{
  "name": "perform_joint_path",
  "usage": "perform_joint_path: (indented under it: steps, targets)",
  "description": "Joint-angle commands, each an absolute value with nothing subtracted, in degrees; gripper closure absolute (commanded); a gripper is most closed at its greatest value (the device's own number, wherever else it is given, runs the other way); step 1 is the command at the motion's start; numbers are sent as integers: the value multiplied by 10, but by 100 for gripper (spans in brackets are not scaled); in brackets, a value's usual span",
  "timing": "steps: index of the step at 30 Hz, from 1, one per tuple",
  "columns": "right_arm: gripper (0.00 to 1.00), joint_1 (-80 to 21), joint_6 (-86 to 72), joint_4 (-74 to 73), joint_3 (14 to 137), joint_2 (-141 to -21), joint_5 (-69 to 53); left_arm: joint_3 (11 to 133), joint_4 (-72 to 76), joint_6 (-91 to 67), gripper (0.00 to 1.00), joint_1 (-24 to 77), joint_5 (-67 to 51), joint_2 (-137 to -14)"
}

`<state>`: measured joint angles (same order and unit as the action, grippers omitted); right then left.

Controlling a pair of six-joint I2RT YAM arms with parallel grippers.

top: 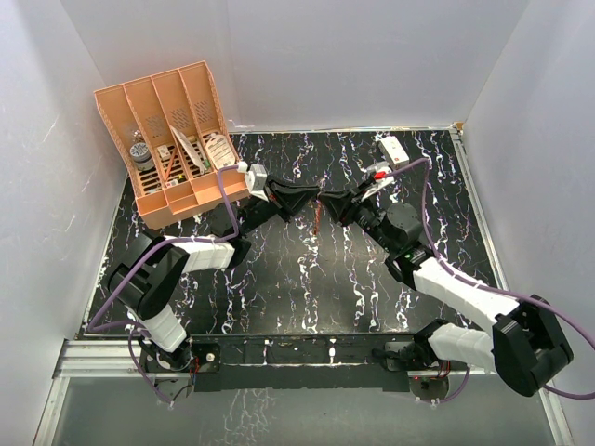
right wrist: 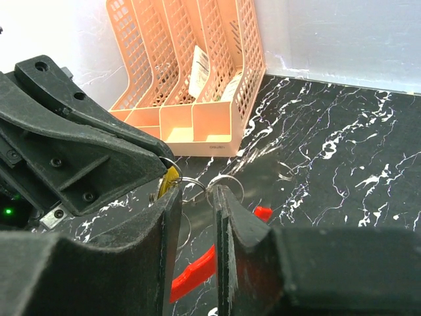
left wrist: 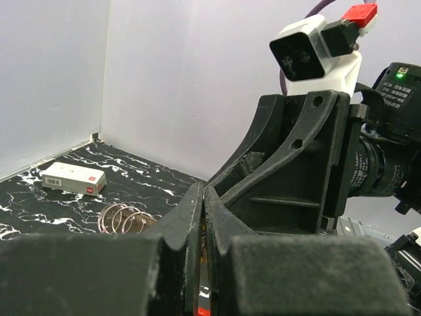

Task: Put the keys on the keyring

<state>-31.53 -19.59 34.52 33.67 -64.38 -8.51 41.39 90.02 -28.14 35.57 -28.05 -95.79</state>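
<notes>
Left end effector (left wrist: 202, 197) is closed on a sliver of thin red curved keyring (right wrist: 193, 270), seen from both wrists and the top. Right end effector (right wrist: 196, 197) is narrowly parted at a thin wire ring (right wrist: 210, 189); grip unclear. Small yellow-headed metal key (right wrist: 170, 179) hangs alongside. Orange slotted plastic rack (top: 172, 139) holding papers sits at ten o'clock, white rectangular box (top: 394, 148) at one o'clock.

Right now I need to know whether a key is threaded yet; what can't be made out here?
Top view: where the grippers meet, the keyring is too small to read.
Left wrist: the shut left gripper hides what it pinches.
Right wrist: the right gripper cuts across the red band; its grip and any threading are unclear. Of the keys, only a yellow head shows.
</notes>
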Motion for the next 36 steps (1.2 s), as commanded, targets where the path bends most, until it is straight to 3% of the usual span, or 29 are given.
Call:
perform_joint_path:
  steps: [1,10,22,36]
  targets:
    - [76,-318,-193,389,363,-655,-74,434,999,-289,100,355,-292,-934]
    - [77,-318,-192,407,366,-666,-73,435,998,-292,100,354,-296,-927]
    - [96,-318,-158,433,355,-673,-79,433,994,-287,100,354,-293,-920]
    - [98,-319,-15,445,335,-663,-131,479,949,-289,100,354,-318,-940]
